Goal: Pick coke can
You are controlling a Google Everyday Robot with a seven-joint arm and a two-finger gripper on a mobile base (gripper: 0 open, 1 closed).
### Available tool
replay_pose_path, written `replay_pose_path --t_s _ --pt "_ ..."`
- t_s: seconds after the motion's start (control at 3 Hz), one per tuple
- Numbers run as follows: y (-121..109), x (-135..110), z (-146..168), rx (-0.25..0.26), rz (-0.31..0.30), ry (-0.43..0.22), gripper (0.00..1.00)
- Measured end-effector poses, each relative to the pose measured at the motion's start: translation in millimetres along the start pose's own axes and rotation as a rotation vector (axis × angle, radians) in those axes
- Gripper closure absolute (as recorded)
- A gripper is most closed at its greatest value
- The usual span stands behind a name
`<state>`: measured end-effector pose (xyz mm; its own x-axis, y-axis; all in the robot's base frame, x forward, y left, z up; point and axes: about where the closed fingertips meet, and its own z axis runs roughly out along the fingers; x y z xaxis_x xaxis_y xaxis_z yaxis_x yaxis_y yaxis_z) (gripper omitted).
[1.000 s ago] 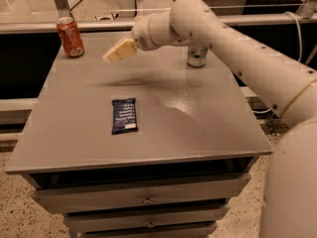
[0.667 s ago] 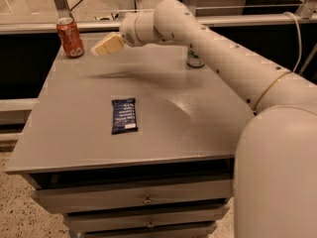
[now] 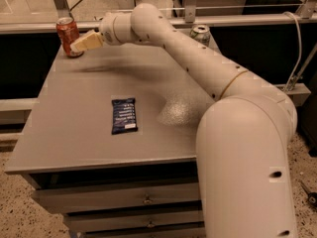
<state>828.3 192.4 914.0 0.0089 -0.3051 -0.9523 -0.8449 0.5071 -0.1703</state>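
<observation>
Coke can, small red-orange metal cylinder with silver rim (image 3: pixel 67 33), upright at far-left corner of grey table (image 3: pixel 74 148). Cream-tipped gripper (image 3: pixel 80 44) just beside it; whether it grips, cannot tell. Lift remains.

My gripper (image 3: pixel 80 44) is pale cream, at 11 o'clock on the plain grey table (image 3: pixel 64 143), beside the red-orange, silver-rimmed coke can (image 3: pixel 67 34). My arm (image 3: pixel 198 63) is white. The packet (image 3: pixel 124 115) is dark blue with white print. At 1 o'clock, the other can (image 3: pixel 200 33) is pale green and white.
</observation>
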Motion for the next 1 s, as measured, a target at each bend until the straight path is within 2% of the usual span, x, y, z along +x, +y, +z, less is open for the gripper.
replay_pose_path --t_s 0.33,1.0 --pt "11.0 -6.6 25.1 -0.036 0.009 -0.024 0.00" --pt "22.2 -3.8 60.3 -0.067 0.032 -0.031 0.00"
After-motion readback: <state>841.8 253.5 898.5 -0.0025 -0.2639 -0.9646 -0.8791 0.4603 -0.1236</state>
